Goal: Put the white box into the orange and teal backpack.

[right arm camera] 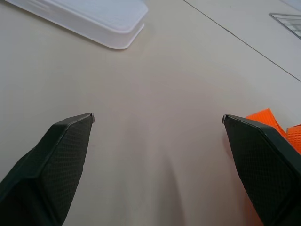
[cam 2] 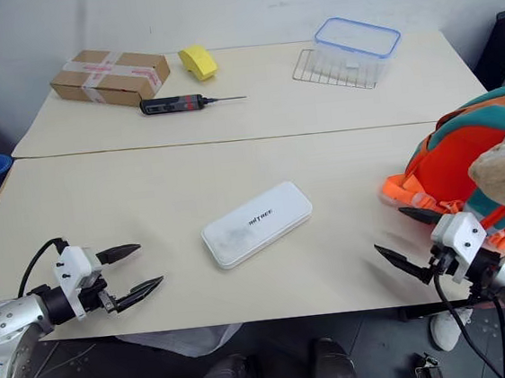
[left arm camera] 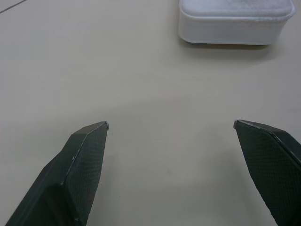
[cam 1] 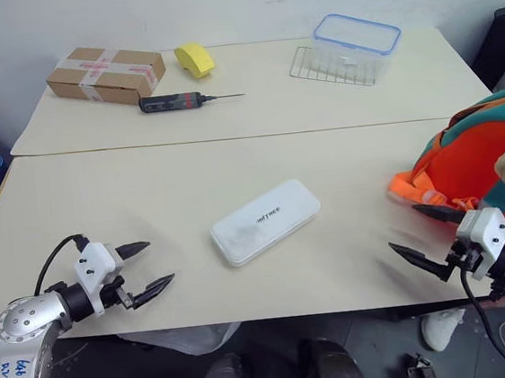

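White box (cam 1: 265, 221) flat mid-worktop (cam 1: 144, 191), near front edge. Backpack (cam 1: 484, 160) at right edge. Left claw (cam 1: 150, 268), right claw (cam 1: 426, 236): both wide, empty.

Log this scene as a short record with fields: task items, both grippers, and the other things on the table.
white box: lying flat near the middle of the near table, untouched
backpack: orange and teal, at the table's right edge, apart from the white box
left gripper: open, empty, left of the white box
right gripper: open, empty, beside the backpack
far table: cardboard box, yellow object, dark pen-like tool, clear container with a blue rim, wire rack
progress: white box not yet picked up
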Motion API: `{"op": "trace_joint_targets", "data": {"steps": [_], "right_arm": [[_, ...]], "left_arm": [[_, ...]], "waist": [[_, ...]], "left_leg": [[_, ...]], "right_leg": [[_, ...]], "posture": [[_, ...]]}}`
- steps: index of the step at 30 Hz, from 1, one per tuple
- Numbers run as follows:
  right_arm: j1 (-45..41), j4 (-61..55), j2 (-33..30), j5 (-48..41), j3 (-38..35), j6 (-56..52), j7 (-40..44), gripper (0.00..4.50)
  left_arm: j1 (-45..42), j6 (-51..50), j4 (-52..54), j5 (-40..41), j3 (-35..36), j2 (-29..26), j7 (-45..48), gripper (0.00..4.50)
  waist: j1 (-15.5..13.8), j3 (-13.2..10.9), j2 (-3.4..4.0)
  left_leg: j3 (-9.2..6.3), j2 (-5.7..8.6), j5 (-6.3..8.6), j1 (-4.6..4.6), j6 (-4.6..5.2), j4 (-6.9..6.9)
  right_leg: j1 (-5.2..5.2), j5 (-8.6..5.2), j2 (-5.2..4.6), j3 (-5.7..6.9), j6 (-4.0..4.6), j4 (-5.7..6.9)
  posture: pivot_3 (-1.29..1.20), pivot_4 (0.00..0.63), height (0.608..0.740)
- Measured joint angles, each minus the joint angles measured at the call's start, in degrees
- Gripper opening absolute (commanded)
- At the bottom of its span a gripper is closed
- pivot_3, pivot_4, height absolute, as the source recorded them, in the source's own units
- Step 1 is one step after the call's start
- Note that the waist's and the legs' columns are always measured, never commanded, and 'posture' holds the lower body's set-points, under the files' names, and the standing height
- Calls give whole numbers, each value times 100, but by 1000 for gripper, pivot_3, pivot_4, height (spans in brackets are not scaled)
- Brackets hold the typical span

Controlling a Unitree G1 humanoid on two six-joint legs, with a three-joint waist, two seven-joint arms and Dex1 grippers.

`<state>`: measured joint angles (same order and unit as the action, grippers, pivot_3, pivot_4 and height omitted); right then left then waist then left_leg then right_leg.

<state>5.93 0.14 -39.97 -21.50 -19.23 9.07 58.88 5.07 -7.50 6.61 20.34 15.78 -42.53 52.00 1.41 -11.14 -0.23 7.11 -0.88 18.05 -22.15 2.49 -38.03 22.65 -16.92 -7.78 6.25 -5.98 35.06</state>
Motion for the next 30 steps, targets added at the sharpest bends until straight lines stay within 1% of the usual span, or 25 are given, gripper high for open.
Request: {"op": "trace_joint_targets", "data": {"steps": [4,7,8,10,12,14,18,21,22,25,30], "right_arm": [[-18,-1,0,0,96,-11,28,4500],[-182,-56,1,-15,183,-161,-30,4500],[-272,-97,1,-26,246,-253,-55,4316],[-573,-269,-1,-45,468,-656,-119,3860],[-1024,-315,-17,47,789,-1054,-212,3220],[-1694,-302,-29,309,1226,-1441,-355,2469],[-2741,74,166,842,1806,-1828,-731,1030],[-3207,663,429,1265,2214,-1798,-982,25],[-3327,896,484,1396,2328,-1748,-1047,0],[-3754,1750,722,1753,2549,-1496,-1200,0],[-4045,2376,946,1883,2684,-1049,-1028,0]], "left_arm": [[-9,-103,73,26,0,-3,5,4484],[-37,-375,228,228,-1,-22,40,4484],[-37,-473,264,275,-2,-56,76,4307],[-52,-789,469,436,-19,-178,171,3882],[-120,-1027,648,511,-117,-262,210,3300],[-261,-1208,858,512,-366,-257,211,2641],[-535,-1505,1087,443,-834,-2,-69,1330],[-672,-1646,1120,390,-1117,137,-225,367],[-686,-1652,1123,351,-1186,149,-265,52],[-829,-1614,1039,-3,-1415,347,-560,19],[-1142,-1578,949,-246,-1589,593,-788,19]], "waist": [[0,0,0],[1,0,0],[5,0,0],[26,0,0],[30,-1,2],[21,-4,7],[-11,-4,7],[0,-3,6],[7,-3,6],[20,-4,6],[16,-4,6]], "left_leg": [[0,0,0,0,0,0],[0,0,0,1,0,-2],[-1,0,-1,1,-2,-2],[-1,-1,-3,2,-3,-2],[-1,-1,-4,3,-4,-2],[0,0,-4,0,-6,-6],[-6,2,-6,-4,-3,-6],[-2,5,-9,-7,3,-14],[1,6,-10,-8,5,-14],[7,8,-15,-8,11,-19],[5,5,-19,-8,8,-20]], "right_leg": [[0,0,0,0,0,0],[-1,0,0,0,0,2],[0,0,0,0,0,3],[2,0,1,-2,0,6],[2,0,1,-3,0,7],[6,0,0,-4,0,9],[6,-2,2,5,4,18],[6,-2,7,5,4,43],[6,-2,8,4,4,42],[6,-2,12,2,3,45],[6,-2,13,2,3,50]], "posture": [[0,150,740],[0,150,740],[0,150,740],[0,150,740],[0,150,740],[0,150,740],[0,150,740],[0,150,740],[0,150,740],[0,150,740],[0,150,740]]}}
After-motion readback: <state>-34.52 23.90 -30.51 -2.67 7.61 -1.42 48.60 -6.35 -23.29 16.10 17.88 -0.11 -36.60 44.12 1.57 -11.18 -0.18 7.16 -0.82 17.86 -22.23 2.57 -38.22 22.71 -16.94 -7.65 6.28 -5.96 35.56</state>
